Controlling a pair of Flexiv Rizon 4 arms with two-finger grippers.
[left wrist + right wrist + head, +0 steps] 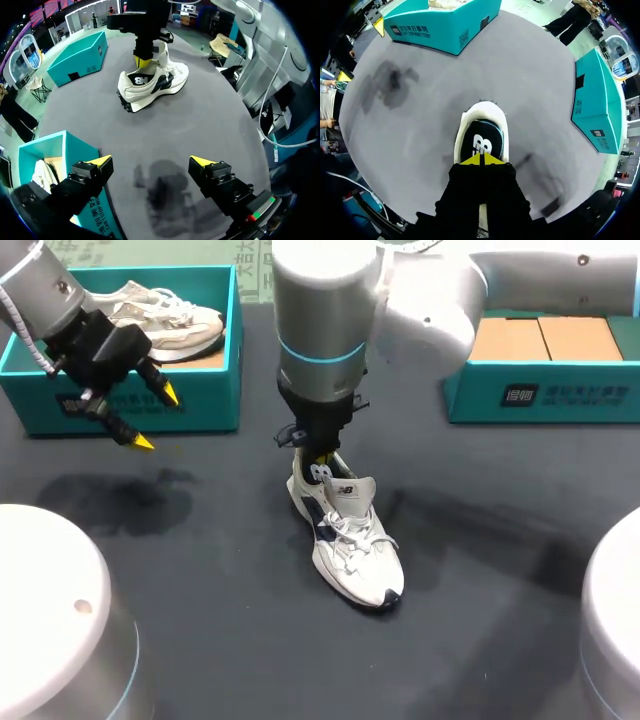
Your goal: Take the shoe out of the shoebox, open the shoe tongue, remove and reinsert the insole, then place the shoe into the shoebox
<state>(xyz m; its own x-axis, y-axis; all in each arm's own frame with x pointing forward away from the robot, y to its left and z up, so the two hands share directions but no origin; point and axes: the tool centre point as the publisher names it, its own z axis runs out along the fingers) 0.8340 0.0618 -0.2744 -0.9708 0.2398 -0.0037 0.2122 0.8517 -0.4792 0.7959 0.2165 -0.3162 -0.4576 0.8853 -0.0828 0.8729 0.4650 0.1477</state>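
Shoe out of its box, tongue (pixel 353 490) lifted, insole work under way.
My left end effector (pixel 157 418) hangs open beside the left shoebox (pixel 205 400); the shoe (pixel 358 555) stands on the tabletop (pixel 480 540), my right end effector (pixel 320 458) closed at the heel end of the insole (pixel 481 140); reinserting and boxing remain, I judge.

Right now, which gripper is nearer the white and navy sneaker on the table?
Right. The right gripper sits at the sneaker's heel opening, tips together over the insole. The left gripper hangs open well off to the side, in front of the teal shoebox.
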